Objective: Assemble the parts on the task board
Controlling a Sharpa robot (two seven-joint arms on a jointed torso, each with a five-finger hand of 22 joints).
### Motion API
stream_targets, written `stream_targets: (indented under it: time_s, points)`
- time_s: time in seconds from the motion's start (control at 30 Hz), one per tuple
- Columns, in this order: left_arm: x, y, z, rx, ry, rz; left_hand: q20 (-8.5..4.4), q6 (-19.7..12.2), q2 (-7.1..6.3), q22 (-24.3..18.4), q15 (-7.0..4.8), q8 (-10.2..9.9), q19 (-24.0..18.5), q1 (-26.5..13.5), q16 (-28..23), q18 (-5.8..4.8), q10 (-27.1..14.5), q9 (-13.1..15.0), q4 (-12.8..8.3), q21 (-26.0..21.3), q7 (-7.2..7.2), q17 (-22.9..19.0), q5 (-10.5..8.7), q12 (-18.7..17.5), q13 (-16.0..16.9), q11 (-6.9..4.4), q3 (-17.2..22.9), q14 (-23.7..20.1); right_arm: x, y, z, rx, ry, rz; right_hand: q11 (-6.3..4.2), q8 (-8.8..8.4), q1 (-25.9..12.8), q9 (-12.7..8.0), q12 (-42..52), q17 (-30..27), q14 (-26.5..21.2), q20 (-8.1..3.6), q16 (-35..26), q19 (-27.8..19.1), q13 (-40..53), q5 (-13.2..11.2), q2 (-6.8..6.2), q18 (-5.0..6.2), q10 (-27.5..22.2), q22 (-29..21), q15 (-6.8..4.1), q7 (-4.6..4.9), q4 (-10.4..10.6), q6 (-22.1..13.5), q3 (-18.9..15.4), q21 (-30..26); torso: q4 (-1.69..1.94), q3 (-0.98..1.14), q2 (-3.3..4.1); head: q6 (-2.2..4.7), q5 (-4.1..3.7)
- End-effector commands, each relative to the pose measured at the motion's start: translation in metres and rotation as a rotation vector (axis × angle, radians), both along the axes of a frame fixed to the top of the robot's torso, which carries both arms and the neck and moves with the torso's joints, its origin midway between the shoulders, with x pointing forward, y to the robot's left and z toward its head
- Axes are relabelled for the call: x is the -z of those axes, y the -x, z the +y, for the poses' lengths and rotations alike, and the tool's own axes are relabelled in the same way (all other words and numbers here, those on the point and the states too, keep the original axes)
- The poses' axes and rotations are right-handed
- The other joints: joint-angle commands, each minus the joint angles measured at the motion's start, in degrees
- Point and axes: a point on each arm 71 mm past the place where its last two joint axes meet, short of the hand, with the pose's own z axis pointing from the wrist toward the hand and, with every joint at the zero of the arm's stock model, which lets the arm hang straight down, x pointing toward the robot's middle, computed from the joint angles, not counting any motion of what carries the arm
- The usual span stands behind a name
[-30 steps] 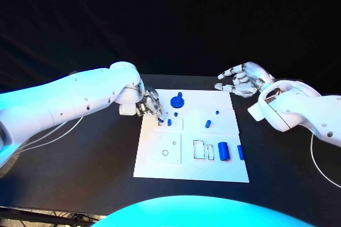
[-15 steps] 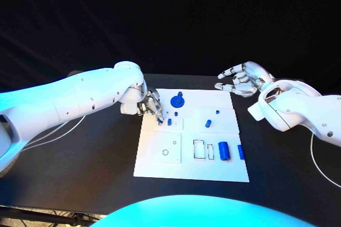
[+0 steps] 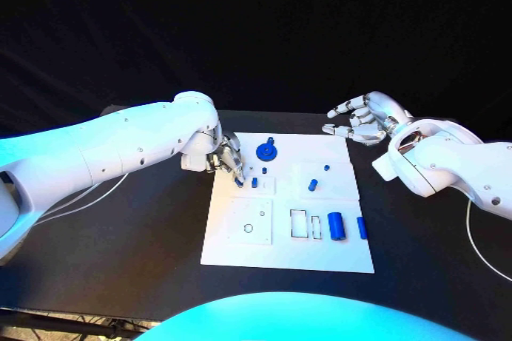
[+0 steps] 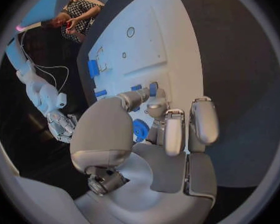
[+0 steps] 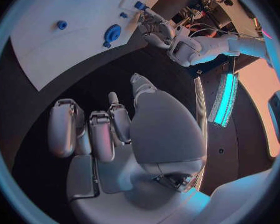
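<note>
The white task board [image 3: 246, 256] lies in the middle of the black table. My left hand [image 3: 226, 160] reaches over the board's far left edge. Its thumb and a finger pinch a small blue peg [image 3: 254, 183] [image 4: 153, 88] that stands upright by a square outline. A blue gear [image 3: 267, 152] [image 4: 140, 129] sits just beyond that hand. Other blue parts on the board are a short peg [image 3: 311, 185], a thick cylinder [image 3: 337, 226] and a thin bar [image 3: 361, 228]. My right hand [image 3: 364, 119] hovers off the board's far right corner, fingers curled, holding nothing.
Rectangular slots [image 3: 305, 225] and a round hole [image 3: 248, 228] mark the board's near half. A white cable [image 3: 75, 204] runs across the table on the left, and another [image 3: 477, 245] on the right. Black table surface surrounds the board.
My left arm has swung slightly further in over the table, with its fingertips staying at the small peg. The peg, the other parts and my right hand have not moved.
</note>
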Motion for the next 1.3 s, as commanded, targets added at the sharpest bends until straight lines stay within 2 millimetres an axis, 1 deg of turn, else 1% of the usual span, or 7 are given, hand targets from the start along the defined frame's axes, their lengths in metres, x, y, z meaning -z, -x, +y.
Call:
stream_targets:
  time_s: [0.03, 0.33, 0.67, 1.3]
  points:
    - [-0.0018, 0.0004, -0.0028, 0.03, -0.028, -0.01, 0.04, 1.22, 0.52, 0.07, -0.45, 0.24, 0.31, 0.26, 0.26, -0.61, 0.31, 7.66, -5.89, 0.38, -1.08, 12.84, 0.22, 0.08, 0.0, -0.22, 5.9, 5.28, -0.0004, 0.0007, 0.0019, -0.017, 0.005, -0.01, -0.1, 0.21, -0.26, -0.09, -0.14, 9.7, 4.8, -0.25, -0.32, -0.27, 3.09, 0.36, 0.04, 1.08, -0.37, 6.4, -0.4, -0.09, -0.15, 0.05, 0.0, -0.28, 0.01, -0.01, -0.01, -0.05, -0.02]
    - [-0.0018, 0.0011, -0.0062, 0.047, -0.044, -0.022, 0.0, 1.27, 0.34, 0.2, -0.48, 0.26, 0.39, 0.23, 0.33, -0.65, 0.4, 7.77, -6.22, 0.46, -1.11, 12.98, 0.23, 0.1, 0.02, -0.26, 6.1, 5.32, -0.0005, 0.0007, 0.002, -0.018, 0.005, -0.01, -0.1, 0.21, -0.26, -0.09, -0.14, 9.7, 4.8, -0.25, -0.32, -0.27, 3.09, 0.36, 0.04, 1.08, -0.37, 6.4, -0.4, -0.09, -0.15, 0.05, 0.0, -0.28, 0.02, -0.05, 0.01, -0.15, -0.07]
    - [-0.0011, 0.0019, -0.0086, 0.057, -0.049, -0.022, 0.0, 1.27, 0.34, 0.2, -0.48, 0.26, 0.39, 0.23, 0.33, -0.65, 0.4, 7.77, -6.22, 0.46, -1.11, 12.98, 0.23, 0.1, 0.02, -0.26, 6.1, 5.32, -0.0005, 0.0007, 0.0022, -0.019, 0.005, -0.01, -0.1, 0.21, -0.26, -0.09, -0.14, 9.7, 4.8, -0.25, -0.32, -0.27, 3.09, 0.36, 0.04, 1.08, -0.37, 6.4, -0.4, -0.09, -0.15, 0.05, 0.0, -0.28, 0.04, -0.04, 0.0, -0.27, -0.16]
    - [0.0, 0.0032, -0.0067, 0.072, -0.062, -0.004, -0.03, 1.35, 0.14, 0.27, -0.51, 0.27, 0.44, 0.21, 0.41, -0.67, 0.38, 7.89, -6.57, 0.51, -1.15, 13.14, 0.22, -0.05, -0.27, -0.3, 6.32, 5.37, -0.0005, 0.0007, 0.0021, -0.019, 0.006, -0.011, -0.1, 0.21, -0.26, -0.09, -0.14, 9.7, 4.8, -0.25, -0.32, -0.27, 3.09, 0.36, 0.04, 1.08, -0.37, 6.4, -0.4, -0.09, -0.15, 0.05, 0.0, -0.28, 0.03, -0.02, 0.0, -0.37, -0.17]
